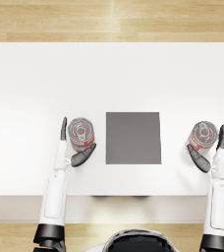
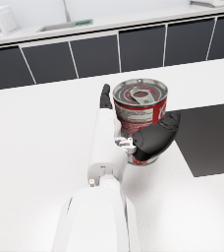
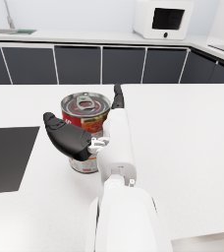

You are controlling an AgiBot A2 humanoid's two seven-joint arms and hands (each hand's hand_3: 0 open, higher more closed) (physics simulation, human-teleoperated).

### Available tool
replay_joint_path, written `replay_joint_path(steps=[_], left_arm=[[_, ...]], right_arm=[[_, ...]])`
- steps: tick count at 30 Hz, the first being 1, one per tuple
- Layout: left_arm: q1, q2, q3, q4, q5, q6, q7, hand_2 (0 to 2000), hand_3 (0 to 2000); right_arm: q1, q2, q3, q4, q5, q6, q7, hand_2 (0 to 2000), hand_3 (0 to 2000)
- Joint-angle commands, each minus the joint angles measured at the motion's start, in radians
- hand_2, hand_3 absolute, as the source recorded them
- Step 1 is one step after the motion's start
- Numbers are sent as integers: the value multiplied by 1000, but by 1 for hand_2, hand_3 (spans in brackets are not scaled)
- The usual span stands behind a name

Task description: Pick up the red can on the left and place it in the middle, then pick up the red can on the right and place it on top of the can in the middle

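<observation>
While the left red can (image 1: pixel 81 133) stands upright on the white bench (image 1: pixel 35 78), left of the dark grey mat (image 1: pixel 133 138), I see my left robot hand (image 1: pixel 73 147) cupped around it, touching. Right of the mat, the right red can (image 1: pixel 203 135) stands upright, my right robot hand (image 1: pixel 208 150) flanking it, fingers apart.

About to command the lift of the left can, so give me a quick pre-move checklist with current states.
1. Left hand around the red metal can on the left: ok; firm contact: cannot tell.
2. Left can upright: ok.
3. Dark grey square mat in the middle bare: ok.
4. Right hand beside the red metal can on the right: ok; fingers closed on it: no.
5. Right can upright on the white table: ok.
</observation>
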Motion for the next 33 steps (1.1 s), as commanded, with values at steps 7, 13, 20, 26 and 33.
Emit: replay_joint_path(steps=[7, 13, 20, 26, 33], left_arm=[[69, 31, -7, 132, 0, 0, 0, 0, 0], [92, 48, -8, 193, 0, 0, 0, 0, 0], [120, 68, 0, 248, -1, -11, -1, 0, 0], [97, 72, -27, 162, 0, -48, 2, 2000, 1307], [132, 100, 95, -35, 0, -26, -5, 2000, 1520]], right_arm=[[85, -16, 46, -160, 0, -5, 0, 0, 0], [126, -27, 47, -243, 0, -7, 0, 0, 0], [139, -36, 43, -265, 0, -3, 0, 0, 0], [134, -44, 29, -224, 0, 42, -1, 2000, 980], [158, -54, 76, 7, 0, 32, 5, 2000, 1520]])
